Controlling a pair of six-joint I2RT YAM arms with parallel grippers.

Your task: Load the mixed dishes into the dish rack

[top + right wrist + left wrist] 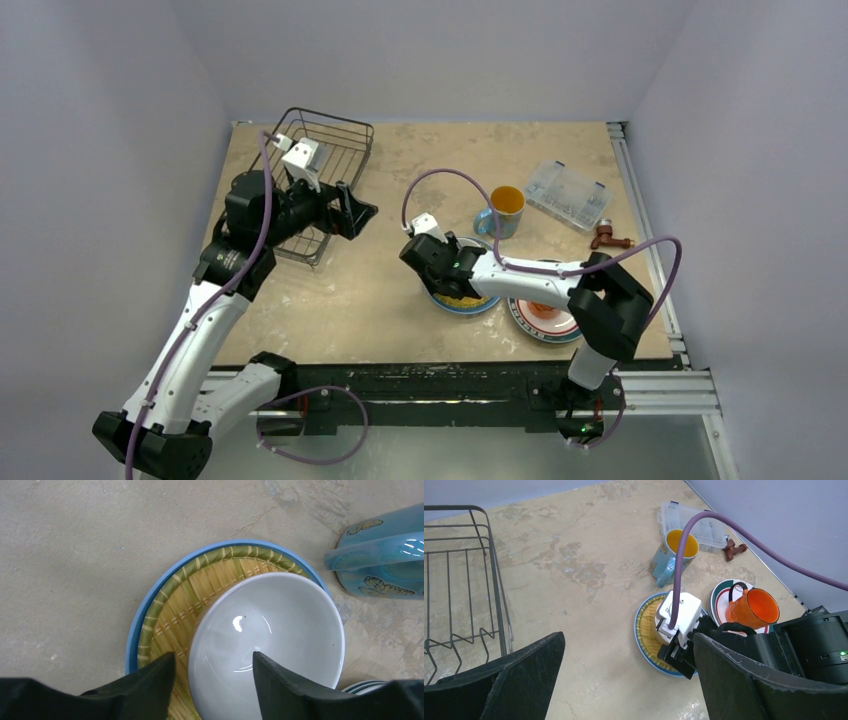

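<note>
Overhead, my arm mostly hides the white bowl (270, 630); the wrist view shows it on the yellow woven plate (180, 600), my right gripper (214, 656) half-open astride its rim, unclamped. Left gripper (352, 205) gapes empty.

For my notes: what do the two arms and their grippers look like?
The left arm and right arm match: white tubular links, bulky black joints. The left gripper has two broad matte-black fingers, the right gripper two narrower, stepped ones. Each wrist carries a white camera block, fed by a looping purple cable.
</note>
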